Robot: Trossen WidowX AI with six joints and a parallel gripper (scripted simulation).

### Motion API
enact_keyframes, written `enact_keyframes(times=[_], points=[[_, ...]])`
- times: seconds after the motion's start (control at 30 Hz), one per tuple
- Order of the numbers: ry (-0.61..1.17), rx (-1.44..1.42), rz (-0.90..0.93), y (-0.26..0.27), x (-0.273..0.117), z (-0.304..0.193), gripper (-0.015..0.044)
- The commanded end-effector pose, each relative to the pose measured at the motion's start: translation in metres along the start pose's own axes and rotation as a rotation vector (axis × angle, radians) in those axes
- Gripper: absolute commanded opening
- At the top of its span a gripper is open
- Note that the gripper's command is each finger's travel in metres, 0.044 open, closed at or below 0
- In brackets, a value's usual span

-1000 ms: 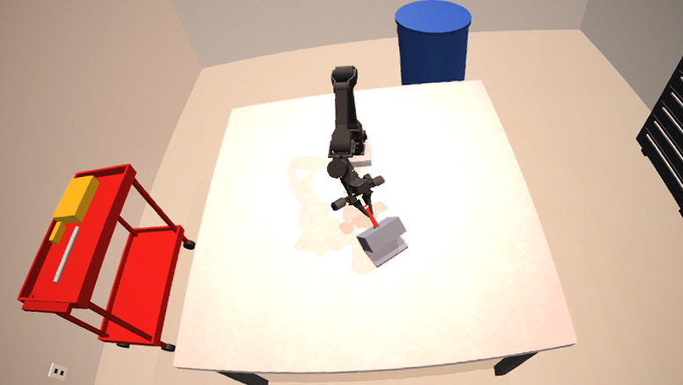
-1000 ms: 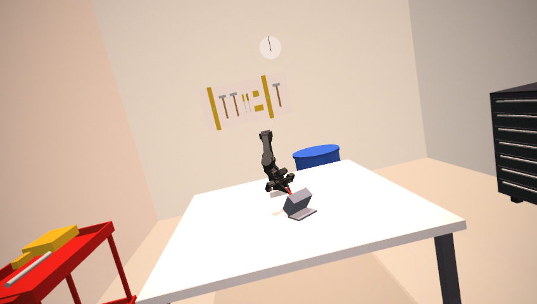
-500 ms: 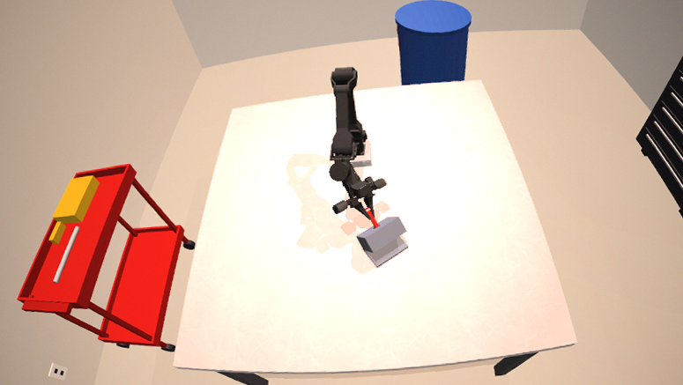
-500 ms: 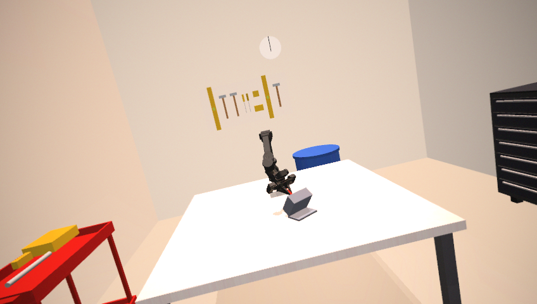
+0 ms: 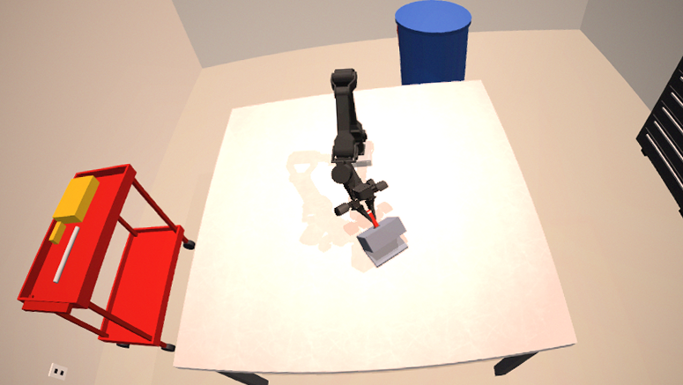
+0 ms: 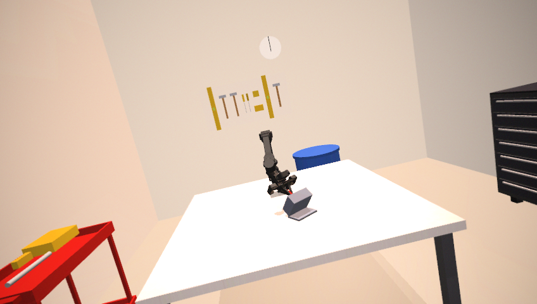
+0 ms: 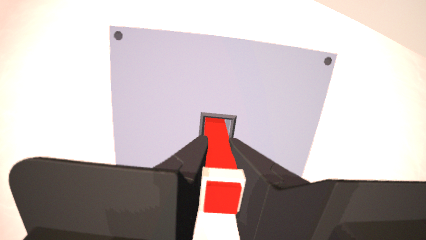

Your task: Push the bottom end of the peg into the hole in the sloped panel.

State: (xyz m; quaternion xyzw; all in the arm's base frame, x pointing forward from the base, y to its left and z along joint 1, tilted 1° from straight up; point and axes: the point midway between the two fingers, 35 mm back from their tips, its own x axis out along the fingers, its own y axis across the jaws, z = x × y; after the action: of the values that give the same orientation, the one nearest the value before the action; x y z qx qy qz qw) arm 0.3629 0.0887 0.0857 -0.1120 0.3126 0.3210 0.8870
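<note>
The red square peg (image 5: 375, 222) (image 6: 290, 192) (image 7: 218, 147) has a white band near its top end. My gripper (image 5: 372, 220) (image 7: 216, 144) is shut on it, the dark fingers pressing its two sides. The grey sloped panel (image 5: 384, 231) (image 6: 300, 197) (image 7: 160, 90) stands on its base in front of the arm. Its square hole (image 7: 219, 115) has a dark rim. In the wrist view the peg's bottom end lies within the rim, toward its left side, with a light gap at the right. How deep the end sits is hidden.
The panel stands on the white table (image 5: 445, 300) (image 6: 233, 240). Two dark screws mark the panel's far corners. A red cart (image 5: 139, 269) stands left of the table, a blue barrel (image 5: 432, 54) behind it, and a black drawer cabinet (image 6: 516, 143) to the right.
</note>
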Motion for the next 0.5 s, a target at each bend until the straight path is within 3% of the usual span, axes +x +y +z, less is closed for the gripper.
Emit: enact_keyframes(times=[0.0,0.47], points=[[-0.003,0.002,-0.004,-0.0011,0.0024,0.0019,0.0],[0.001,0.0,0.001,-0.0006,0.0046,0.0007,0.0]])
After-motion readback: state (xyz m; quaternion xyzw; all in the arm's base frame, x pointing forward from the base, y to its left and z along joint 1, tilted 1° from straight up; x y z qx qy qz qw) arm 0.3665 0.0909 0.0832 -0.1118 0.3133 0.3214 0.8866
